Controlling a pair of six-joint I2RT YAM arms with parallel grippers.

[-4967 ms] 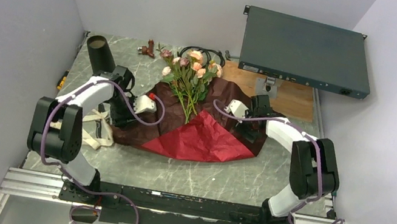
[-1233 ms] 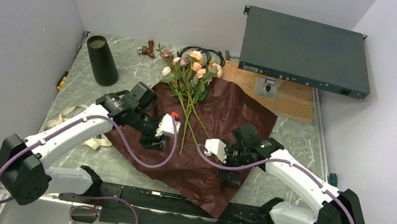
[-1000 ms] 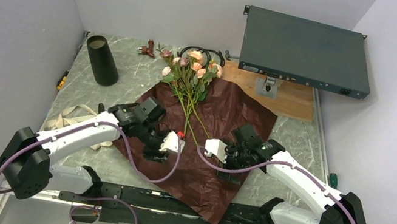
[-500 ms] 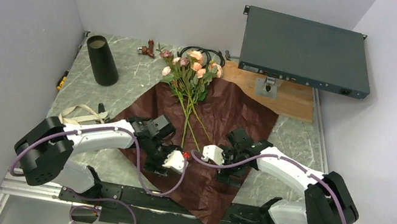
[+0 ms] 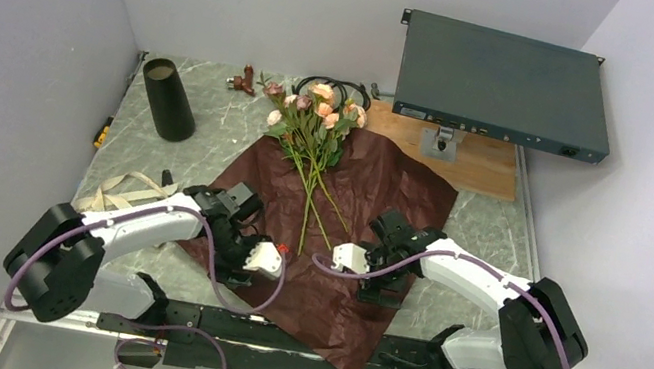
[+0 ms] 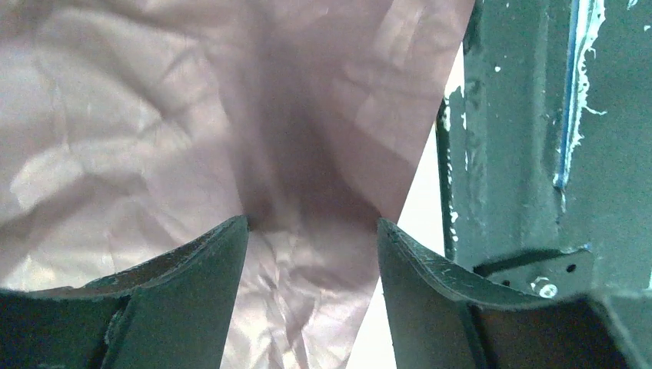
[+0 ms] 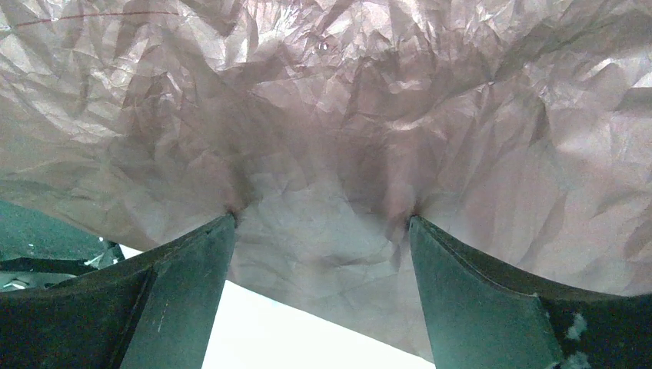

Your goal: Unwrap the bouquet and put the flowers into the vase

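The bouquet lies unwrapped. Its pink and peach flowers point(image 5: 314, 121) rest on the spread, crinkled maroon paper point(image 5: 373, 188), stems pointing toward the near edge. The black vase point(image 5: 167, 101) stands upright at the far left, apart from both arms. My left gripper point(image 5: 234, 270) is open over the paper's near left part; its fingertips point(image 6: 244, 224) touch the paper point(image 6: 154, 115), with nothing between them. My right gripper point(image 5: 380, 290) is open right of the stems, fingertips point(image 7: 415, 223) pressed on the paper point(image 7: 323, 92). In the wrist views, left gripper point(image 6: 313, 223) and right gripper point(image 7: 323, 217) hold nothing.
A beige ribbon point(image 5: 123, 194) lies loose left of the paper. A dark rack unit point(image 5: 503, 84) sits over a wooden board point(image 5: 483, 166) at the back right. A coiled black cable point(image 5: 329, 92) lies behind the flowers. The black base rail point(image 6: 538, 115) runs along the near edge.
My left gripper slid toward the near edge over the paper, then back a little left, and its jaws widened. The right gripper also moved toward the near edge. Flowers and vase stayed put.
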